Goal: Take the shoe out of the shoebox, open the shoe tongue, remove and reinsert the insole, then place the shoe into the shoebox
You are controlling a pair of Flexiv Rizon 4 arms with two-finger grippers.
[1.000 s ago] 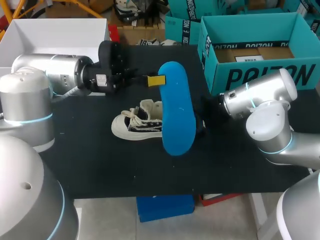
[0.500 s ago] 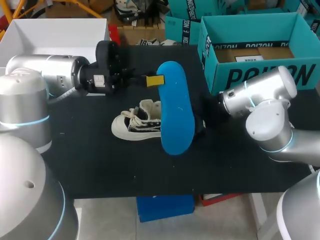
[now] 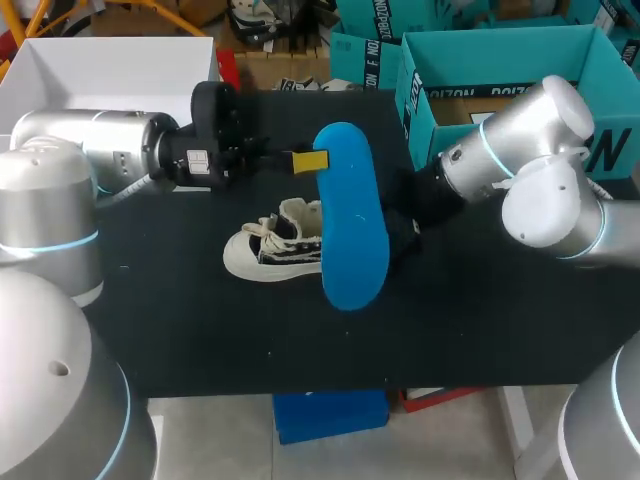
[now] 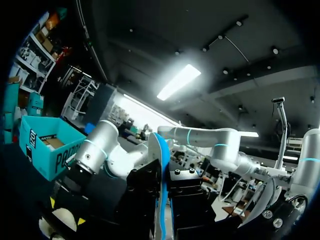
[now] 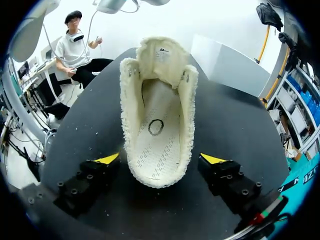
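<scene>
- Head view: we're high behind our arms, looking steeply down on the whole black table. The shoe sits mid-frame and the teal shoebox is at the upper right.
- Left wrist view: we're low, looking out past the fingers and across the table. The blue insole is edge-on, right at the lens. The shoebox and our right arm lie farther out, and both also show from the head.
- Right wrist view: we're very close, staring straight into the shoe's opening. It shares the shoe and tabletop with the head view.
</scene>
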